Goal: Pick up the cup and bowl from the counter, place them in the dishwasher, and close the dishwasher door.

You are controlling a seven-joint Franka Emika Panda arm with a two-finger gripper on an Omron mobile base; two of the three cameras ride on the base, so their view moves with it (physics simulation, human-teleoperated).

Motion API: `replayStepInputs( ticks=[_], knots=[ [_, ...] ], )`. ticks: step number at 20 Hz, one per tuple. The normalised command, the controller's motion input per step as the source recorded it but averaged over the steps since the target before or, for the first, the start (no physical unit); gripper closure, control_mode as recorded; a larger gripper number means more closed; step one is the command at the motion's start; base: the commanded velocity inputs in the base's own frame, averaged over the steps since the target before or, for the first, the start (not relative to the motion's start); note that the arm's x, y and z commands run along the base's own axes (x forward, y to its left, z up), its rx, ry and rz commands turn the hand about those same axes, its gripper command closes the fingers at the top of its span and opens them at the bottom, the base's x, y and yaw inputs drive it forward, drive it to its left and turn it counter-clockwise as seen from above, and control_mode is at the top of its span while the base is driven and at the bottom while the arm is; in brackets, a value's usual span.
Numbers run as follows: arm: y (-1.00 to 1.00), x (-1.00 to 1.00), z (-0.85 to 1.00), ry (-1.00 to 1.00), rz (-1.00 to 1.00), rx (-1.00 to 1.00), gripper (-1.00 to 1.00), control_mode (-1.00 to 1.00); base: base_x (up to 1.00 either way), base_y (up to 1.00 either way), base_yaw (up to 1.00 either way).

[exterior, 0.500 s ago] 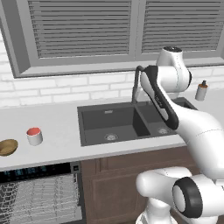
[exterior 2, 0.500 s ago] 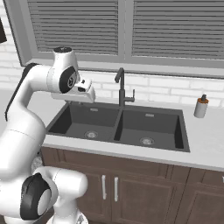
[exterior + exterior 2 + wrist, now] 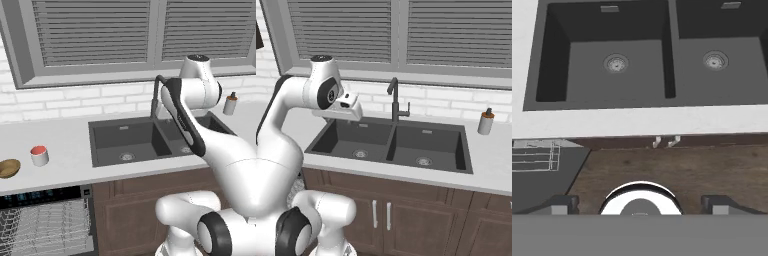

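The cup (image 3: 39, 155), white with a red top, stands upright on the counter (image 3: 65, 140), well to the left of the sink (image 3: 130, 142). The bowl (image 3: 8, 168) sits just left of the cup and a little nearer the counter's front edge, close beside it but not touching. Below them the dishwasher (image 3: 47, 195) is open: its black control strip runs under the counter edge and the silver wire rack (image 3: 45, 227) is pulled out toward the room. In the hand view a corner of that rack (image 3: 534, 156) and the dark door panel (image 3: 547, 175) show at the lower left.

The gripper (image 3: 348, 107) hangs high in front of the sink, far from both dishes. Its fingers (image 3: 559, 204) stand wide apart at the bottom of the hand view, with nothing between them.

A dark tap (image 3: 395, 102) rises at the far edge of the sink, between the two basins. A white soap bottle (image 3: 485, 121) with a dark pump stands on the counter to the right of the sink, against the white brick wall. Brown cabinet doors (image 3: 381, 210) with silver handles sit under the sink, and a window (image 3: 401, 32) with closed slats runs above the counter.
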Motion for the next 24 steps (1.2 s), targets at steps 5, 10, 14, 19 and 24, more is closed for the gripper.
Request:
replayStepInputs(
  ticks=[5, 10, 14, 19, 24],
  knots=[
    [0.0, -0.45, -0.02, 0.0, -0.01, 0.0, -1.0, -1.0, 0.0, 0.0, 0.0],
    [0.0, -0.35, 0.0, 0.0, 0.08, 0.01, -1.0, -1.0, 0.0, 0.0, 0.0],
    [0.0, -0.06, 0.0, 0.0, 0.1, 0.0, -1.0, -1.0, 0.0, 0.0, 0.0],
    [0.0, 0.01, 0.0, 0.0, 0.02, 0.01, -1.0, -1.0, 0.0, 0.0, 0.0],
    [-0.01, -0.39, 0.0, -0.02, 0.23, -0.01, -1.0, -1.0, 0.0, 0.0, 0.0]
  ],
)
